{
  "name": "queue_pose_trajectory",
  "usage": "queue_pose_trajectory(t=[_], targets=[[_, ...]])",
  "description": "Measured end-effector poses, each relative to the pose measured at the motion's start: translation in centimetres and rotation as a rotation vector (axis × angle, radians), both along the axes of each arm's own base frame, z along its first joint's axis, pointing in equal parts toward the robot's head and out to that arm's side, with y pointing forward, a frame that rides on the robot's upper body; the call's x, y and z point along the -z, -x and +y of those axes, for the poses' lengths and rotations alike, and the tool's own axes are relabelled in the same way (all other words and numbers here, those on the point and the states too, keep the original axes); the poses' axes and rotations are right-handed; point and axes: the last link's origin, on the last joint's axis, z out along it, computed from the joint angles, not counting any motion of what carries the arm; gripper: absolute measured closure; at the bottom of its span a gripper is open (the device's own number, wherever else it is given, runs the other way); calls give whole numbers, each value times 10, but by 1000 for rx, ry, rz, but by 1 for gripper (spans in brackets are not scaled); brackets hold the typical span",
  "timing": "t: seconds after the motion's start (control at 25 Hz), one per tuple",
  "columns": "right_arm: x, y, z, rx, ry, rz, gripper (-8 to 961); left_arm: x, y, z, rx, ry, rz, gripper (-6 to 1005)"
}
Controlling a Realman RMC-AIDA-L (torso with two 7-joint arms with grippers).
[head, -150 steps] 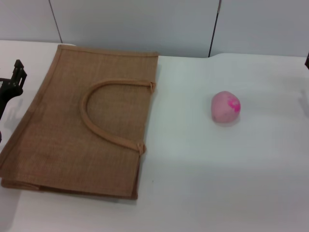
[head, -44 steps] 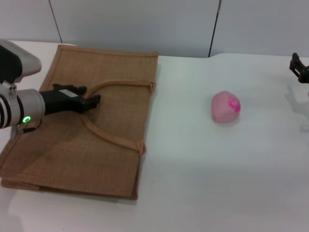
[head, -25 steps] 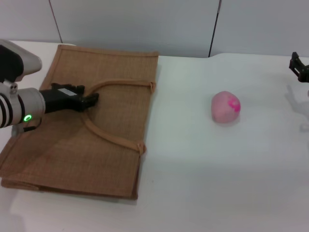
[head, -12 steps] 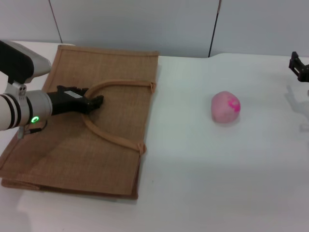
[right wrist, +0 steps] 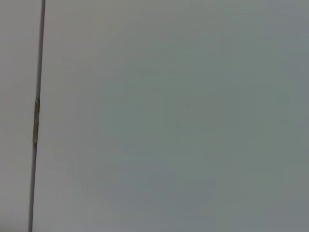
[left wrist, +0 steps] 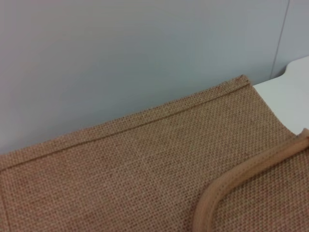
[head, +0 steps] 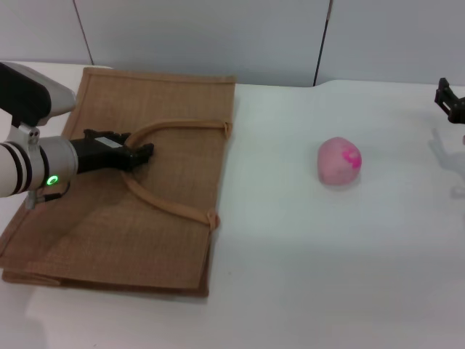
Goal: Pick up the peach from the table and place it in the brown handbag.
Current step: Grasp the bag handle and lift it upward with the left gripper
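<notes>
A: Start with the brown handbag, since it is nearest the robot. How does it lie?

B: Flat on the table, its near edge close to the table's front. One rope handle curves across its upper face, both ends fixed near the bag's right-hand edge.

A: And the left gripper?

B: It reaches in over the bag from the bag's left side, its dark fingertips right at the bend of that handle, low over the weave. The fingers look drawn close together at the handle, but whether they actually pinch it I cannot tell. The left wrist view shows only jute cloth and a stretch of the handle, with the bag's bound edge against a grey wall.

A: Where is the peach?

B: On the bare table well to the right of the bag, level with the bag's handle, with its magenta blotch turned to the side away from the bag. Nothing touches it.

A: The right gripper?

B: Farther from the bag than the peach, at the view's right edge and a little further back. Only a dark part shows, so how wide it stands I cannot tell.
</notes>
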Motion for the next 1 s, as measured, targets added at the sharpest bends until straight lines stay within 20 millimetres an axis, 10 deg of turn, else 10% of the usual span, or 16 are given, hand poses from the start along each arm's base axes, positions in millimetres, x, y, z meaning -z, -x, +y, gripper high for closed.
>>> queue_pose_trajectory(t=[1.0], targets=[[0,-1,0,2,0,0,164,-5,1,3,-10,-22,6,509]])
